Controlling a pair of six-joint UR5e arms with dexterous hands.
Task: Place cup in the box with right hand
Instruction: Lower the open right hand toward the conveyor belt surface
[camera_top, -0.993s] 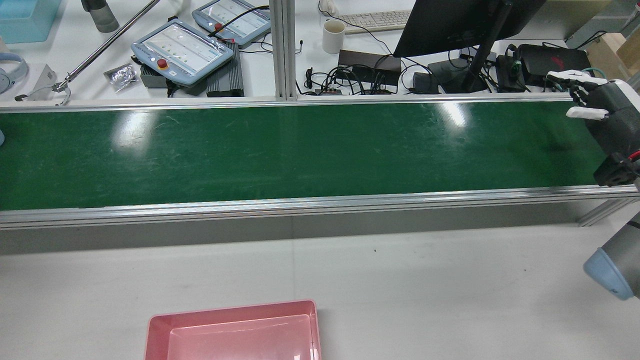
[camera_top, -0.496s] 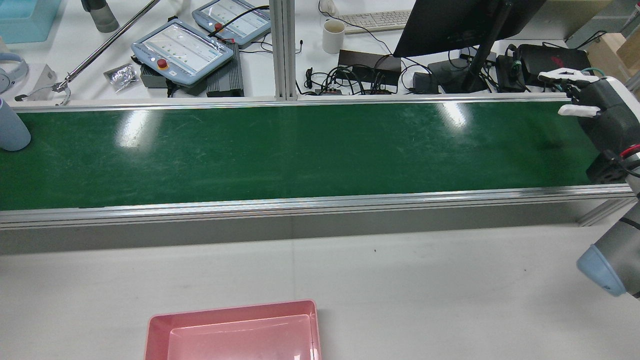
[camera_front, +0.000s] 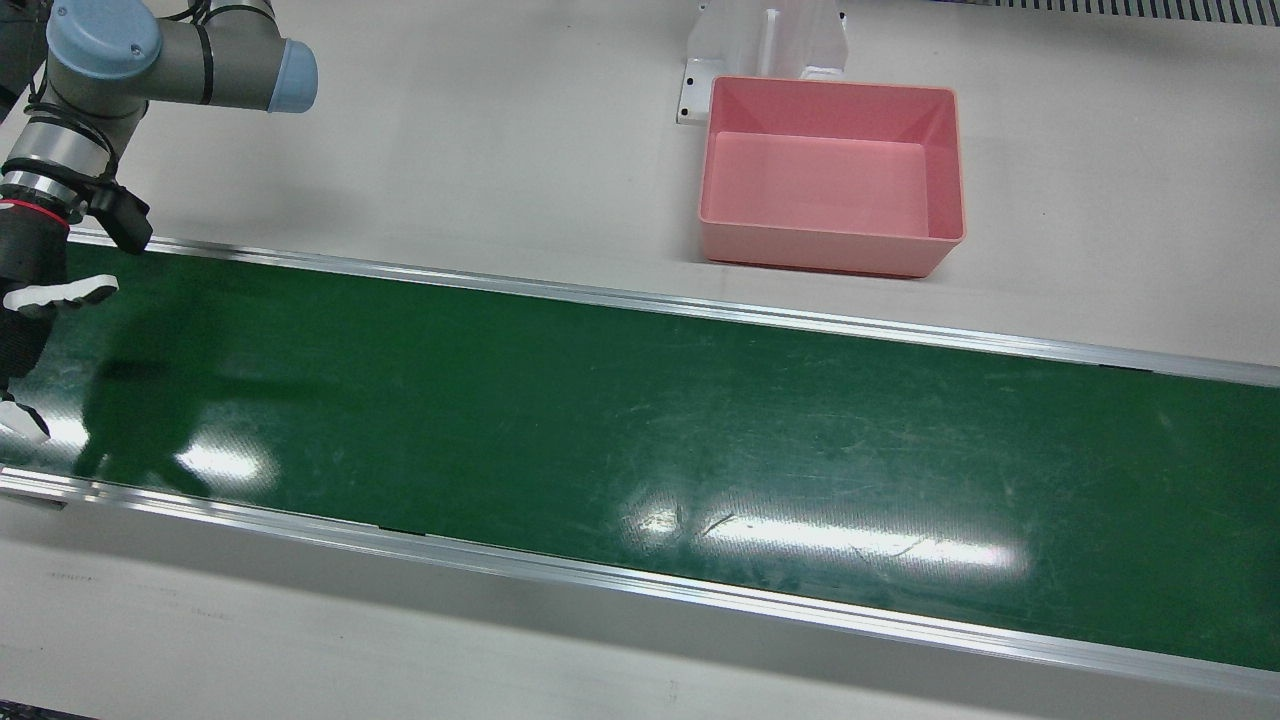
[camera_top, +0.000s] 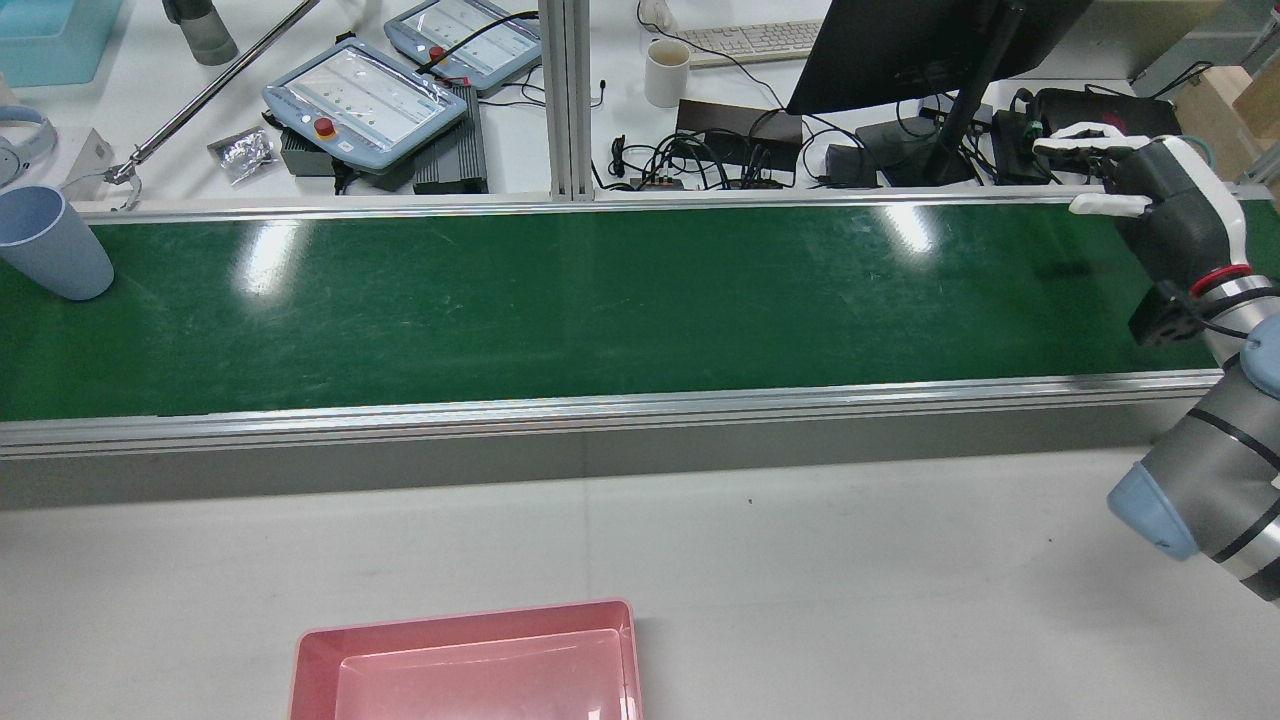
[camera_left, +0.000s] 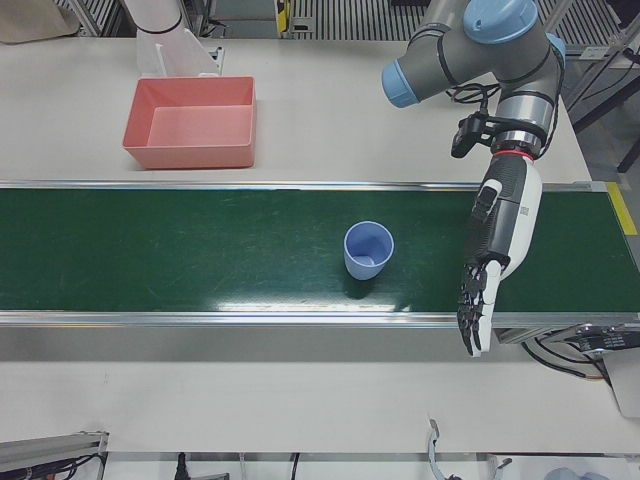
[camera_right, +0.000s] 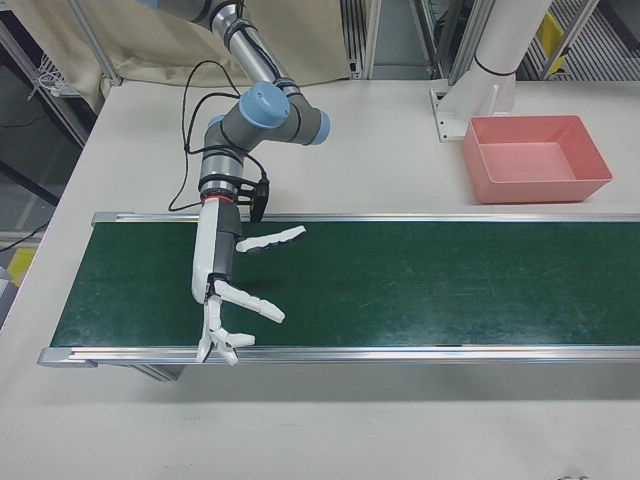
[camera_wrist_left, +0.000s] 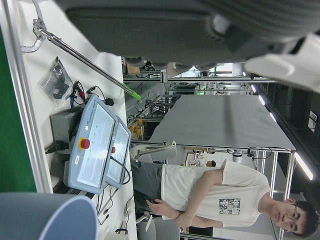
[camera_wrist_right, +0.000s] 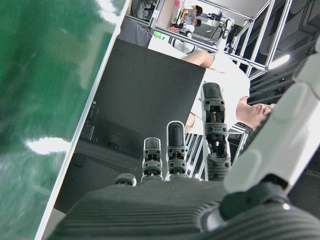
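Cup (camera_left: 368, 249) stands upright, mouth up, on the green belt (camera_top: 600, 300), at the left end in rear view, close to the left hand (camera_left: 492, 262). That hand is held nearly level, spread, holding nothing. Right hand (camera_right: 228, 290) moves over the belt's right end, fingers splayed wide and empty, arm reaching out and down across the belt; judged ready to take the cup. Box (camera_front: 832, 175) sits empty on the near table.

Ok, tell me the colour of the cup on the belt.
The cup is light blue, inside and out; it shows best in the left-front view.
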